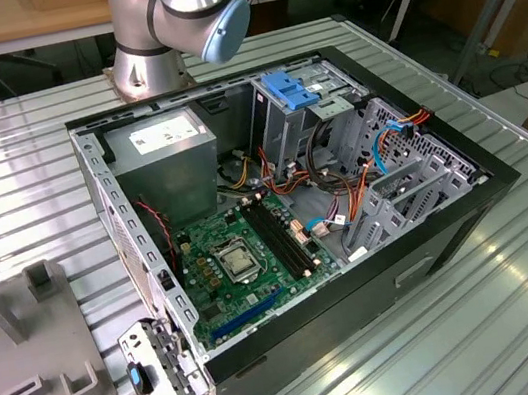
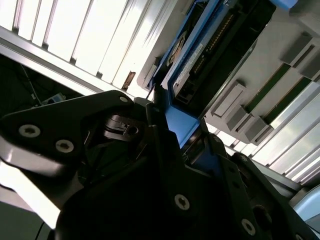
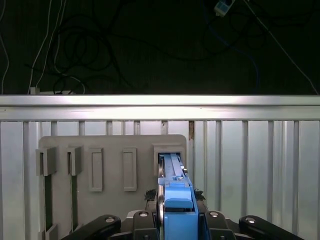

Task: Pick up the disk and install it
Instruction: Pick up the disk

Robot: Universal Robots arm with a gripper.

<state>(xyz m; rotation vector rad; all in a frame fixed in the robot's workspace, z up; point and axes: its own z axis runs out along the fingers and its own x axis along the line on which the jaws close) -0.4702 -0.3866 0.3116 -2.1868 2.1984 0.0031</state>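
Gripper (image 3: 175, 195) — first wrist view: jaws narrow, closed against both faces of the disk (image 3: 177, 210), gripping it at its bright blue carrier rail. Disk stands on edge, far end seated in a slot of the grey holder (image 3: 110, 155). Holder lies flat on the ribbed metal table (image 3: 250, 165); its other slots run alongside, two of them showing dark strips. Beyond the table edge: dark floor, loose cables (image 3: 90, 45).

Second wrist view: black gripper body close up, blue rail clamped in the jaws. Disk (image 2: 200, 55) runs away from the jaws, dark underside and connector row visible, holder (image 2: 285, 60) just behind it.

Exterior view: arm (image 1: 178, 14) rises at 12 o'clock of the open computer case (image 1: 433, 240). Inside the case — motherboard (image 1: 244, 262) near centre, power supply (image 1: 160, 149) toward 11 o'clock, drive cage (image 1: 283, 128) with a pale blue latch (image 1: 292, 89) toward 1 o'clock. Grey holder (image 1: 24, 339) sits at 9 o'clock of the case, near it, on the same table (image 1: 527, 316).
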